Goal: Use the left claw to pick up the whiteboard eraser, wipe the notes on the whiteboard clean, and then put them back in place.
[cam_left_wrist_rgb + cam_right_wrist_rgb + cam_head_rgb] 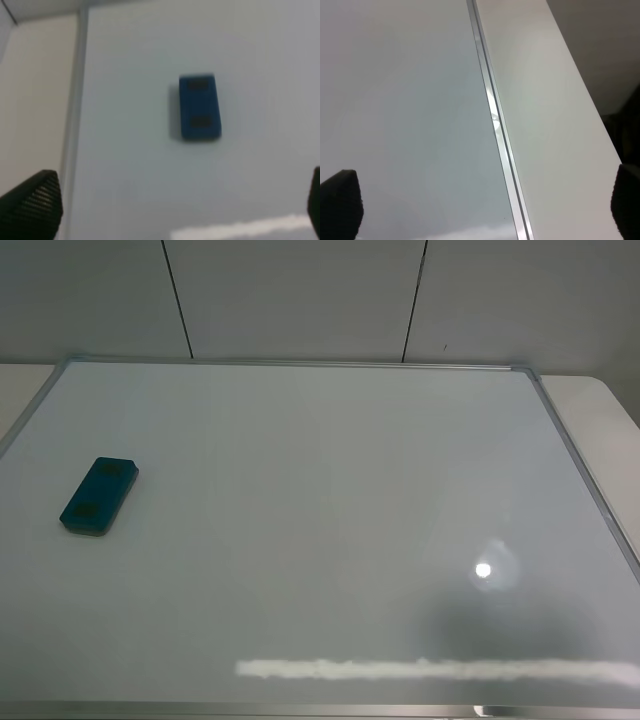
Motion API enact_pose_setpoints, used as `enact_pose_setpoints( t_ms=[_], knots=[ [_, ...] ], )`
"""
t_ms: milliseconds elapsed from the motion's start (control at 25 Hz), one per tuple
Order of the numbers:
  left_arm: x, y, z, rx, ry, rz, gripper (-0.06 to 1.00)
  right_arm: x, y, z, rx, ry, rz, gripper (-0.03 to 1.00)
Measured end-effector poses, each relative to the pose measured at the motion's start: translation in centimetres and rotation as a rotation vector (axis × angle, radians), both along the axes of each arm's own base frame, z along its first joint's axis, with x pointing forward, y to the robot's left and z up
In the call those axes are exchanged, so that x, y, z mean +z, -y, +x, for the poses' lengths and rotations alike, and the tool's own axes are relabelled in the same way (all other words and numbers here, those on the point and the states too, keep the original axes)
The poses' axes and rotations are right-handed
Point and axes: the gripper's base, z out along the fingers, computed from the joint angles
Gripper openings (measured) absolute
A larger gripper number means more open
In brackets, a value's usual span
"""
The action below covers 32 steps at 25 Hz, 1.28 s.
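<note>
The whiteboard eraser (99, 497), a teal-blue block with two dark patches, lies flat on the left part of the whiteboard (330, 520). It also shows in the left wrist view (199, 106), well ahead of the fingers and apart from them. My left claw (175, 207) is open, with only its two black fingertips (35, 202) at the picture's edges. My right gripper (482, 200) is open above the board's silver frame (495, 125). Neither arm shows in the exterior high view. No red notes show in any view.
The board lies on a cream table (600, 410) that shows past its right and left edges. Grey wall panels (300, 290) stand behind. A bright lamp reflection (484, 569) and a white glare streak (430, 669) sit on the board's near right part.
</note>
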Motion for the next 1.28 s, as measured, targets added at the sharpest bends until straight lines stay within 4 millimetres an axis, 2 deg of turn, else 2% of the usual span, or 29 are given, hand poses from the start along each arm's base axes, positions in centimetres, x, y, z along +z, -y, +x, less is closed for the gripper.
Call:
enact_pose_setpoints(
  t_ms=[80,360,920,1040,1280],
  knots=[
    [-0.5,0.0,-0.1,0.003,-0.052,0.001,0.99,0.0,0.0,0.0,0.000,0.000,0.000,0.99],
    [-1.4,0.1,0.4,0.018,-0.072,-0.023,0.99,0.0,0.0,0.0,0.000,0.000,0.000,0.99],
    [-1.4,-0.4,0.6,0.053,-0.052,0.019,0.99,0.0,0.0,0.0,0.000,0.000,0.000,0.99],
    [-1.1,0.1,0.8,0.053,-0.021,-0.025,0.99,0.0,0.0,0.0,0.000,0.000,0.000,0.99],
    [-0.6,0.4,0.9,0.141,0.036,-0.037,0.99,0.0,0.0,0.0,0.000,0.000,0.000,0.99]
  ],
)
